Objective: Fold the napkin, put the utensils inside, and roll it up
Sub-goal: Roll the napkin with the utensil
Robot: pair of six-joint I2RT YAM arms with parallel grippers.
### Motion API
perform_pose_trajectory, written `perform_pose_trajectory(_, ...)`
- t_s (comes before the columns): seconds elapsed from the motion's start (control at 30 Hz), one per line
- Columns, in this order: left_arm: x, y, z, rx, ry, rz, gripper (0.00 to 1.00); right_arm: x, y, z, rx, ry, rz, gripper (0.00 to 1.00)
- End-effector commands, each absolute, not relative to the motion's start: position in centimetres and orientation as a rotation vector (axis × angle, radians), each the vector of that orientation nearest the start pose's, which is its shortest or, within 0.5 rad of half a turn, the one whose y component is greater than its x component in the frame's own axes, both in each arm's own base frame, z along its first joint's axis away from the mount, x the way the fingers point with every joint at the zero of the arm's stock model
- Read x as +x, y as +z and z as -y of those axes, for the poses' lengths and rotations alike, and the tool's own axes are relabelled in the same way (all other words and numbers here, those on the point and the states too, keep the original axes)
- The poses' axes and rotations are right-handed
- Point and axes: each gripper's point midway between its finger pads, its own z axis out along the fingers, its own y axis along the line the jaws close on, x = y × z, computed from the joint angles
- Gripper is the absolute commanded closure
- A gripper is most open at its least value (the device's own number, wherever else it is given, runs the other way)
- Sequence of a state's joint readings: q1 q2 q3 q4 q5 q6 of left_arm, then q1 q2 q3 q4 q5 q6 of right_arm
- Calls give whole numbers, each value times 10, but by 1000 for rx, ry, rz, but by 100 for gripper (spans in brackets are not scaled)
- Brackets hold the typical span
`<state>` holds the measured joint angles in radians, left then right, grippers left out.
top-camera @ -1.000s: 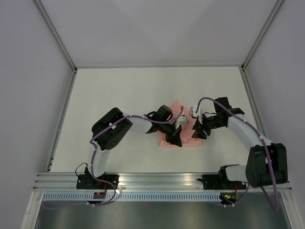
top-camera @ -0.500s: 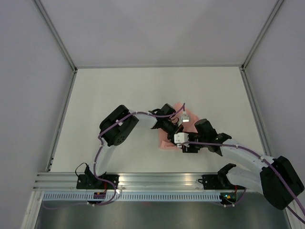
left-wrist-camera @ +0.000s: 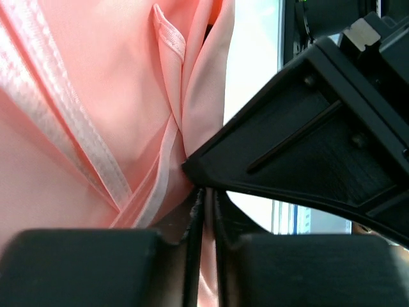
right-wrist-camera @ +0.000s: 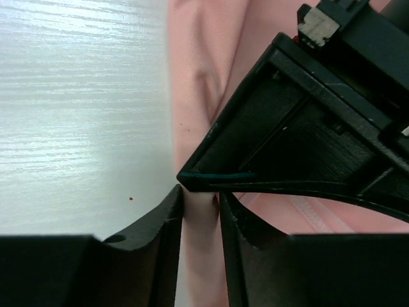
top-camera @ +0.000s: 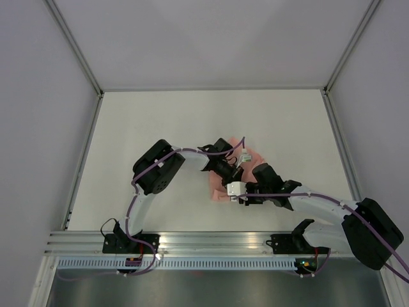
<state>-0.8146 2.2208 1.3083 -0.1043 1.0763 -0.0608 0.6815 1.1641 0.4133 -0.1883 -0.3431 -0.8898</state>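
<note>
Napkin lies bunched on the table, toward its near side. In the overhead view most of it is hidden under the two wrists that meet above it.

Left gripper is clenched on a thin layer of the pink cloth. Its wrist view shows the fingers nearly touching, with fabric running down between them and a hemmed edge crossing just above. Right gripper sits opposite, just beside the left one. Its fingers bracket a narrow fold that fills the gap between them, and are still closing on it.

Each wrist camera sees a finger of the other gripper right against its own tips, so both are at the same stretch of cloth. That suits folding: two grips close together on one edge likely let the fabric be carried over without sagging or twisting.

No utensil shows in any view, and whether one lies under the cloth cannot be told. Judging by the loose creases, the fold is not yet finished and the rolling is yet to come.
</note>
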Motion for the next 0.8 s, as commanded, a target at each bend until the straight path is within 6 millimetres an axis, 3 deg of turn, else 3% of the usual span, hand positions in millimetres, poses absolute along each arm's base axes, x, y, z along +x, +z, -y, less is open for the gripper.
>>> perform_pose_trajectory(0.0, 169, -56, 381, 1303, -1404, -2584, 82, 187, -3, -176, -1884, 279, -1702, 67)
perform_pose_trajectory(0.17, 180, -38, 389, 1289, -1410, -2526, 67, 177, -8, -175, -1936, 339, -1753, 84)
perform_pose_trajectory(0.4, 208, 4, 402, 1227, -1401, -2401, 58, 162, -17, -175, -2007, 455, -1831, 90)
perform_pose_trajectory(0.47, 216, 20, 406, 1200, -1397, -2354, 46, 159, -18, -177, -2021, 503, -1850, 91)
perform_pose_trajectory(0.77, 269, 56, 396, 948, -1197, -2256, 50, 162, -19, -182, -2002, 779, -1946, 92)
